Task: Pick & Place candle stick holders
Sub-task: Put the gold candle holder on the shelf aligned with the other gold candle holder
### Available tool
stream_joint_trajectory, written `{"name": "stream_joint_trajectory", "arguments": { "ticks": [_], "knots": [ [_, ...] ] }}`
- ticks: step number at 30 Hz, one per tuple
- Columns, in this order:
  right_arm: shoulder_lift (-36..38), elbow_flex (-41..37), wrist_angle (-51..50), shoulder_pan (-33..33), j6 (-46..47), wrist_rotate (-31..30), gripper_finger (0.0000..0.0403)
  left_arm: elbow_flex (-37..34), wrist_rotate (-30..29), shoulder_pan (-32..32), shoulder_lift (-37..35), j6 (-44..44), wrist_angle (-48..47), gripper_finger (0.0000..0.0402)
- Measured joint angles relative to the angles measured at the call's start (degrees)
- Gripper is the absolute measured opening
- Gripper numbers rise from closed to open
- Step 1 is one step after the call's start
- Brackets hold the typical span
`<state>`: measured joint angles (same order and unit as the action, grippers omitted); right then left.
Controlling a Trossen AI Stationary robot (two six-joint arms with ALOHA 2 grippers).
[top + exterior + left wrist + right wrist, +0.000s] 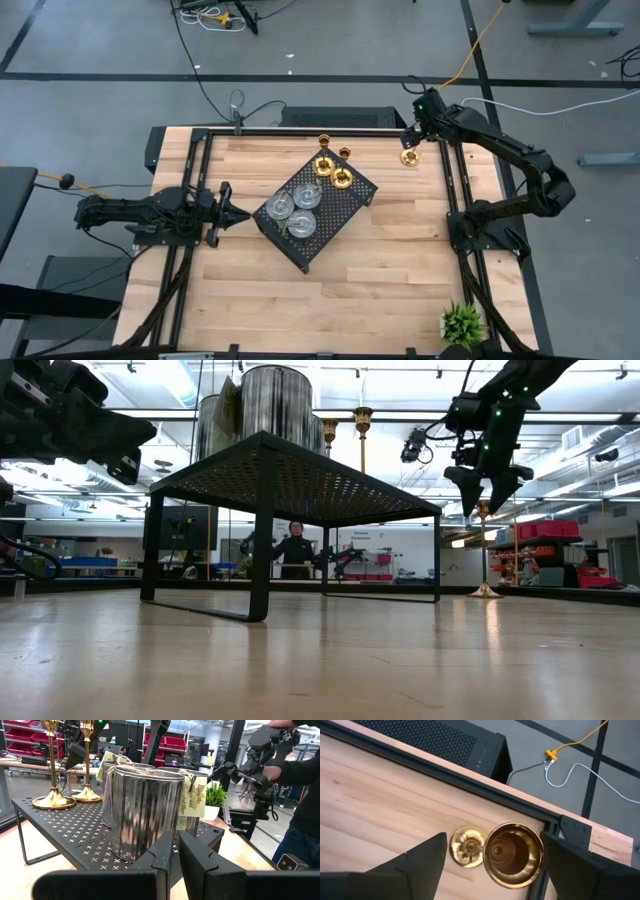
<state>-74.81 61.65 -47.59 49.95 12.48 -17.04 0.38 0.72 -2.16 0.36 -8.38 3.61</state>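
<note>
1. Right gripper (492, 852) hangs over the last gold holder (512, 854), fingers spread wide apart, one on each side of its cup, neither touching it.
2. That holder stands upright on the bare table (400, 240) below the fingertips, close to the table's far edge frame and well apart from the tray (350, 200).
3. Beyond the fingers, on the tray, two gold holders (341, 178) and three silver holders (298, 207) already sit.
4. Left gripper (240, 213) waits just beside the tray's near-left side, fingers together and empty, silver holders straight ahead of its tips.
5. Risks, as I judge them:
   - The holder is tall with a small base; a descent off centre could knock it over.
   - Shiny metal may slip if the fingers close only on the cup rim.
   - Carried low, its base could catch the tray edge or topple the gold pair.
</note>
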Motion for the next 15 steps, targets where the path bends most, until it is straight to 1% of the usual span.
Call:
{"name": "stream_joint_trajectory", "arguments": {
  "ticks": [4, 15],
  "knots": [
    [0.00, 0.00, 0.02, 0.00, 0.24, 0.00, 0.0303, 0.02, 0.00, 0.00, -0.01, 0.00, 0.00, 0.0039],
    [0.00, 0.00, -0.07, 0.00, 0.45, -0.03, 0.0239, 0.01, 0.01, 0.01, 0.00, 0.00, 0.00, 0.0039]
  ]
}}
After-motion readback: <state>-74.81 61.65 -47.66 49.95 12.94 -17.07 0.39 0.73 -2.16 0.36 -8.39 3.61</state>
